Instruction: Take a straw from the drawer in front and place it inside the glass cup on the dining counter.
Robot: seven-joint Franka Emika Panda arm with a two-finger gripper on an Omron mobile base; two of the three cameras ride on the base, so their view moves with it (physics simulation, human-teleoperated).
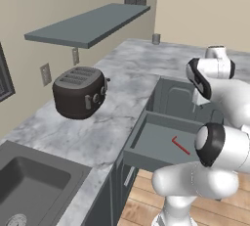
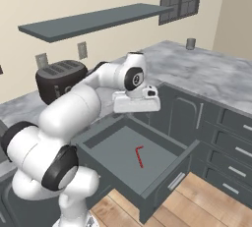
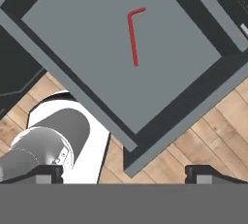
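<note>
1 marble counter (image 1: 122, 102) runs beneath a grey shelf (image 1: 88, 24), wood floor (image 2: 206, 201) below.

Straw (image 3: 133, 36) flat on drawer (image 3: 87, 34) floor

1. You see the straw (image 3: 133, 36), a thin red stick with a short bent end, lying flat on the drawer floor, well ahead of your finger tips (image 3: 48, 173) and between their lines.
2. The drawer (image 3: 97, 97) is a shallow slate-grey box, pulled fully open, its front edge nearest your fingers.
3. The glass cup (image 2: 190, 43) stands upright, small and grey, far beyond the fingers on the dining counter (image 2: 216, 73), a veined marble slab.
</note>
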